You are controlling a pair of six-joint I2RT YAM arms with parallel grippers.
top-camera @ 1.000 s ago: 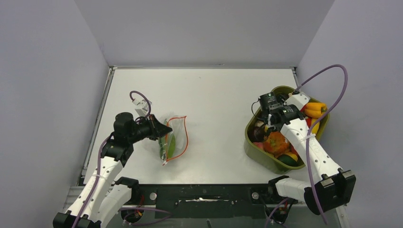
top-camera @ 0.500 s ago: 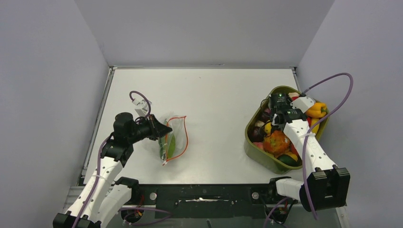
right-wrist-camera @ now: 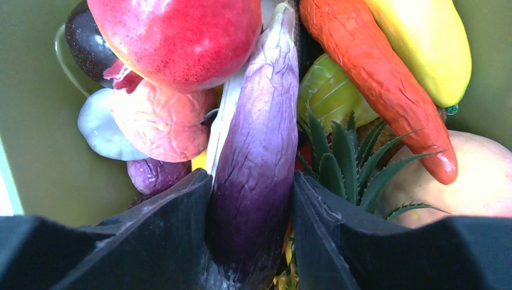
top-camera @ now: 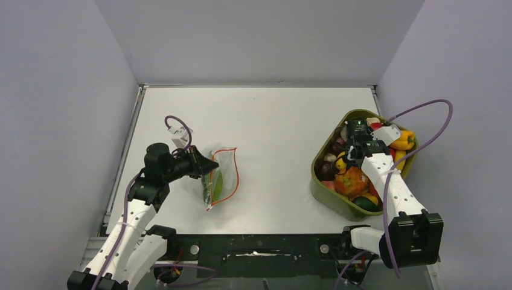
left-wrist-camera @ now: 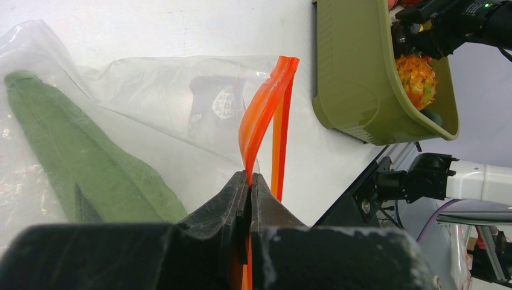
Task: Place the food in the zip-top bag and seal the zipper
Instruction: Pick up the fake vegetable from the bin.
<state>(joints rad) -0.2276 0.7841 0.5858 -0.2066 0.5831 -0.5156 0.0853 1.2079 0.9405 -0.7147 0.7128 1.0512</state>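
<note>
The right gripper (right-wrist-camera: 252, 178) hugs the long purple plastic eggplant (right-wrist-camera: 259, 127) round its fat middle; it looks light, hard and slippy. The left gripper (left-wrist-camera: 250, 179) pinches the orange-red zipper strip (left-wrist-camera: 261, 121) of the floppy clear bag (left-wrist-camera: 151, 96)

Right gripper (right-wrist-camera: 252, 184) is inside the olive-green tub (right-wrist-camera: 36, 121), black fingers (right-wrist-camera: 151, 235) either side of a purple eggplant (right-wrist-camera: 256, 133), both pads look flush on its skin. White stick (right-wrist-camera: 226, 121) lies along the eggplant, touching it. Between that and the tub's side wall: wrinkled pink piece (right-wrist-camera: 160, 121), white bulb (right-wrist-camera: 99, 130) against the wall, small purple piece (right-wrist-camera: 154, 175) lower down. Red round fruit (right-wrist-camera: 175, 36) sits on the pink piece, dark plum (right-wrist-camera: 87, 39) beside it at the wall. Other side of the eggplant: spiky green leaves (right-wrist-camera: 344, 163) just past the finger, yellow-green piece (right-wrist-camera: 326, 90) behind them, orange-red chili (right-wrist-camera: 374, 84) across the top, yellow pepper (right-wrist-camera: 422, 42) alongside it, peach-coloured fruit (right-wrist-camera: 465, 181) by the chili's tip.
</note>
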